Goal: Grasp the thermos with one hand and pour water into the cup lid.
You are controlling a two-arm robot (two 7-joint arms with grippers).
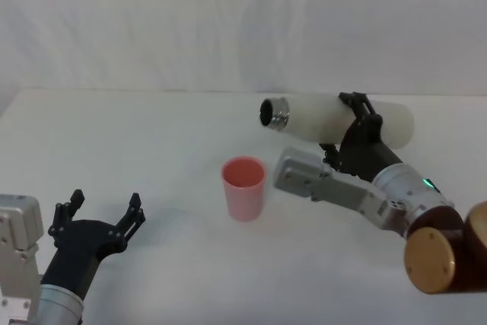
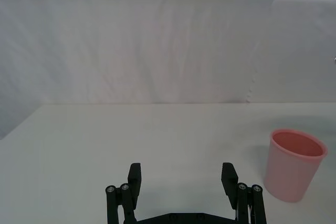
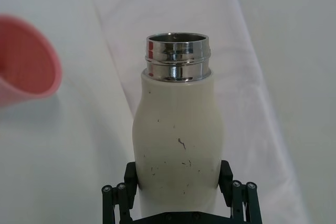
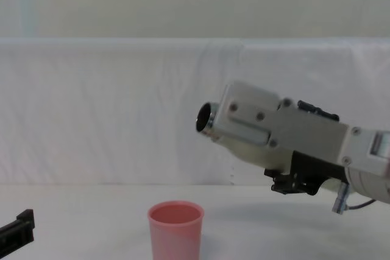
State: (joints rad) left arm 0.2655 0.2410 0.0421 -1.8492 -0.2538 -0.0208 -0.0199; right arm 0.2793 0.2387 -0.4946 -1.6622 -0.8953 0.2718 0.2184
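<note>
Overhead, right hand (image 1: 358,116) fingers clamp the tilted thermos (image 1: 335,118), hiding its middle; left hand (image 1: 99,218) fingers spread.

In the chest view most of the thermos (image 4: 210,120) is hidden behind the right arm's grey-white housing; just its steel mouth and a sliver of cream body show. The right gripper (image 1: 358,119) is largely masked there too. In the right wrist view the thermos body covers the inner faces of the fingers (image 3: 131,174), and its base is cut off at 6 o'clock. The cup lid (image 3: 23,61) is blurred in that view and cropped by the edge at 9 o'clock. The chest view crops the cup lid's base at 6 o'clock, and shows of the left gripper (image 4: 15,231) only a black tip at 8 o'clock. Whether any water is leaving the thermos cannot be told.
</note>
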